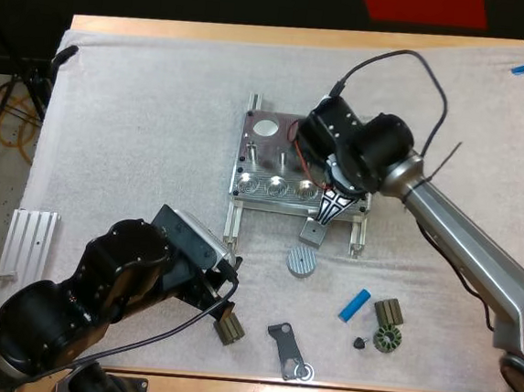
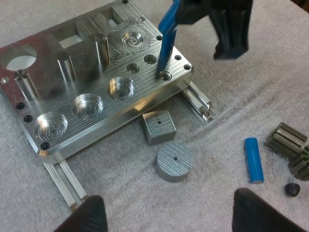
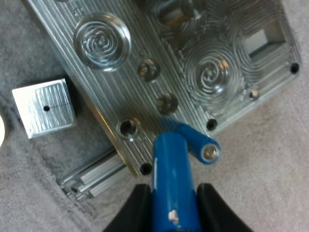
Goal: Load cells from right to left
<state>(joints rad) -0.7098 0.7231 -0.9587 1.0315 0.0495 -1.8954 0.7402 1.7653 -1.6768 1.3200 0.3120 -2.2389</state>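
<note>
The right gripper (image 1: 333,205) hangs over the near right corner of the metal fixture (image 1: 269,165). Its two black fingers are clamped on either side of a blue piece (image 3: 174,188), whose lower end is in the air above the fixture. A loose blue cylinder (image 1: 355,303) lies on the mat in front of the fixture and to its right, well apart from that gripper. The left gripper (image 2: 175,212), in front of the fixture, has its fingers spread wide, holding nothing.
</note>
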